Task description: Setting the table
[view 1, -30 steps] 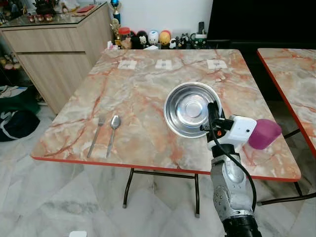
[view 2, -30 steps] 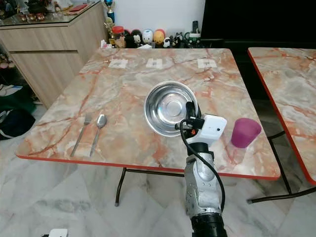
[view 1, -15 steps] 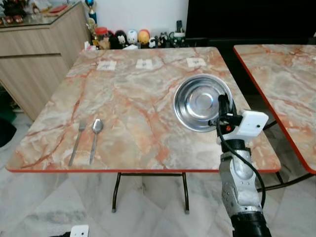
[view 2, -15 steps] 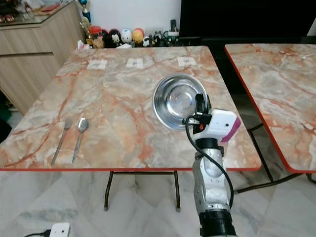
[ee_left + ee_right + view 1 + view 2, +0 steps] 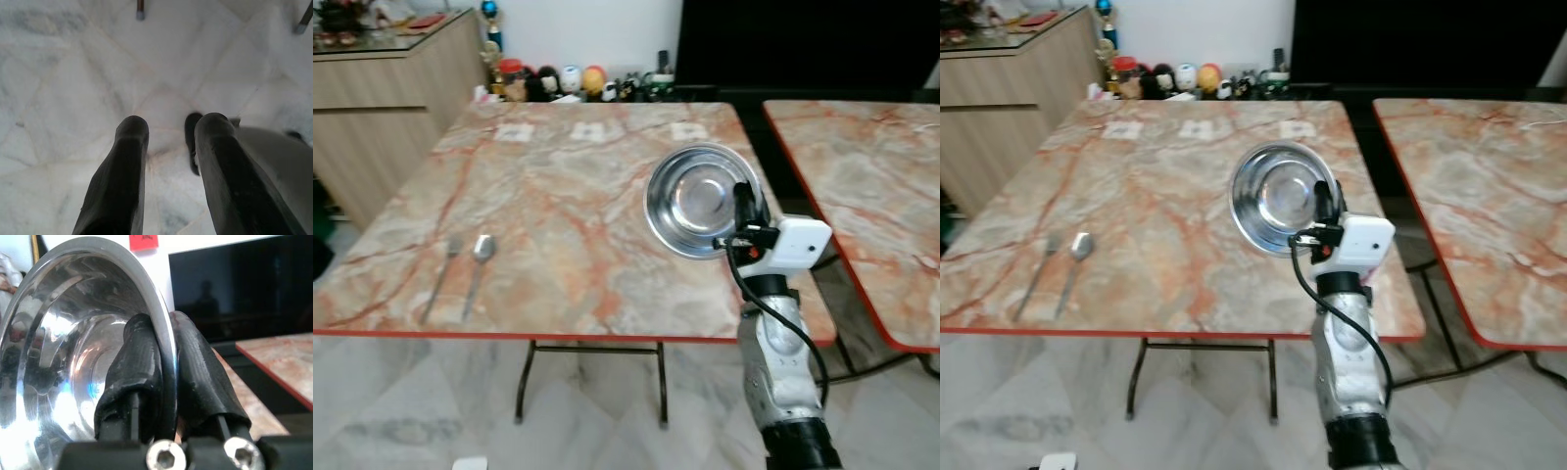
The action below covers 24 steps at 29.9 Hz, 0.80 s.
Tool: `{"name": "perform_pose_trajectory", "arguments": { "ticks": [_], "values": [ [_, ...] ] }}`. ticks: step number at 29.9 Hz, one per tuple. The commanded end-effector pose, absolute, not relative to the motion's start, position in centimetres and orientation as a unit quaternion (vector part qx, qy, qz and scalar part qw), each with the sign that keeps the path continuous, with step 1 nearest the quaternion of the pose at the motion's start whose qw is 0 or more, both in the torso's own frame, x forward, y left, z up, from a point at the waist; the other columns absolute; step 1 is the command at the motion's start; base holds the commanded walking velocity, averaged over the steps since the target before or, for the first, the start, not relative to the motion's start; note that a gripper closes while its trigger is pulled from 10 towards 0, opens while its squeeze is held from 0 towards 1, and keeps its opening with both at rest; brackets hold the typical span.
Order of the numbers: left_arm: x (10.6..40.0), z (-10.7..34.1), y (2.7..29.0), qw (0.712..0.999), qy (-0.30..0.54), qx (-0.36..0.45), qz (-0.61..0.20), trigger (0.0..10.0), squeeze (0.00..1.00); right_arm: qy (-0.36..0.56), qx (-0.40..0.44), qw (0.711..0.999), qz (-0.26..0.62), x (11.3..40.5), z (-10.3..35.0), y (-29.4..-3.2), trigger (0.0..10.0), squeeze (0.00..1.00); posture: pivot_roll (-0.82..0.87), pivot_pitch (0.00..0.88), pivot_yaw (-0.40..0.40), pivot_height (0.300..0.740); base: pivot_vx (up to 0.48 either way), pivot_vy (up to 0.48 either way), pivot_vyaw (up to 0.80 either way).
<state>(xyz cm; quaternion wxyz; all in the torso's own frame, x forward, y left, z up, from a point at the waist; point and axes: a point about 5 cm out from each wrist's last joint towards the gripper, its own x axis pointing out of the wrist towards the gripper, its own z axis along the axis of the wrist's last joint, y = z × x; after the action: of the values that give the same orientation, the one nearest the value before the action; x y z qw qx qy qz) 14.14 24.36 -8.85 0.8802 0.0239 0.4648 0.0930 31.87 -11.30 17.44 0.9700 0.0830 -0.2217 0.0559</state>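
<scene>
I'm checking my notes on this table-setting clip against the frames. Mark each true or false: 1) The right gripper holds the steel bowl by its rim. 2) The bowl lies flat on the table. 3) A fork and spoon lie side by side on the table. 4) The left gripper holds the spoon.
1) True: the right gripper pinches the steel bowl by its rim, one finger inside and one outside.
2) False: the bowl is tilted up on edge, held above the table.
3) True: the fork and spoon lie side by side near the table's front left.
4) False: the left gripper is open, empty, over the floor.
</scene>
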Motion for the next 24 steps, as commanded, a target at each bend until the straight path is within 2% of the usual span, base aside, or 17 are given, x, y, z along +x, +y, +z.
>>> {"name": "perform_pose_trajectory", "arguments": {
  "ticks": [1, 12, 24],
  "values": [
    [13.8, -9.1, 23.9, 0.877, 0.472, 0.029, 0.087, 10.0, 0.0, -0.233, 0.078, 0.968, 0.045, 32.0, 17.9, -11.9, 10.0, 0.0, -0.07, 0.0, 0.025, 0.74, 0.0, -0.412, 0.0],
    [13.9, -9.0, 24.2, 0.877, 0.471, 0.029, 0.09, 10.0, 0.0, -0.235, 0.078, 0.968, 0.037, 32.1, 18.0, -12.1, 10.0, 0.0, -0.07, 0.0, 0.029, 0.74, 0.0, -0.406, 0.0],
    [14.3, -8.8, 24.5, 0.882, 0.462, 0.03, 0.091, 10.0, 0.0, -0.233, 0.068, 0.97, 0.011, 32.3, 17.7, -13.6, 10.0, 0.0, -0.08, 0.0, 0.032, 0.74, 0.0, -0.389, 0.0]
  ]
}}
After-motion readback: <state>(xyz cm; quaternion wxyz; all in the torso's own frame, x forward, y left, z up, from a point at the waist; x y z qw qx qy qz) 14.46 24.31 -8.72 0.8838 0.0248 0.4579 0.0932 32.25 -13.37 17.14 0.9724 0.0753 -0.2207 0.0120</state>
